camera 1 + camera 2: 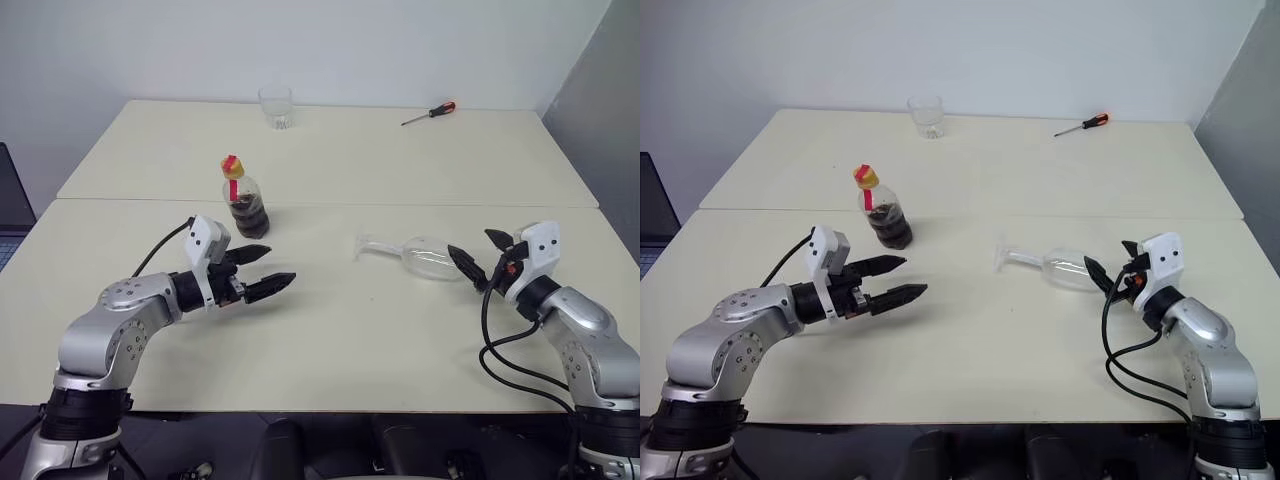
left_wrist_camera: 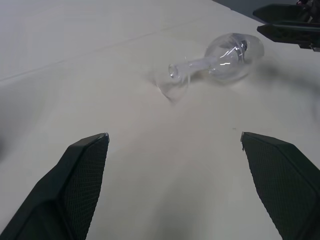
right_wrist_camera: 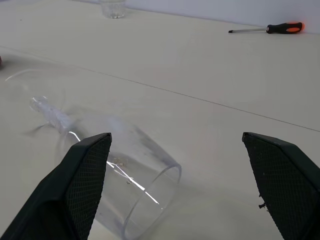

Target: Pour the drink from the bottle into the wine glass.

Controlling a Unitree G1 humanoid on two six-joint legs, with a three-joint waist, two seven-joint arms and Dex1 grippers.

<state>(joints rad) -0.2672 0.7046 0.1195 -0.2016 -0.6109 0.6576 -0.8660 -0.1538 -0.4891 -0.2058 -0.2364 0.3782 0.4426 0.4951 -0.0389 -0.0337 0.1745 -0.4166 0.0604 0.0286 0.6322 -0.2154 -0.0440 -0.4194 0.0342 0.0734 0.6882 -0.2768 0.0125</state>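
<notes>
Clear wine glass [image 1: 425, 257] is seen lying on its side on the cream worktop [image 1: 330, 340], its mouth just before the spread right pincer [image 1: 478, 255]. Bottle [image 1: 243, 200] of dark drink [image 1: 248, 215] stands upright beyond the spread, empty left pincer [image 1: 268, 268].

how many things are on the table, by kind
bottles: 1, the bottle, upright, holding dark drink
glasses: 2, the wine glass lying on its side and a clear tumbler at the far edge
tools: 1, a screwdriver
total: 4
</notes>
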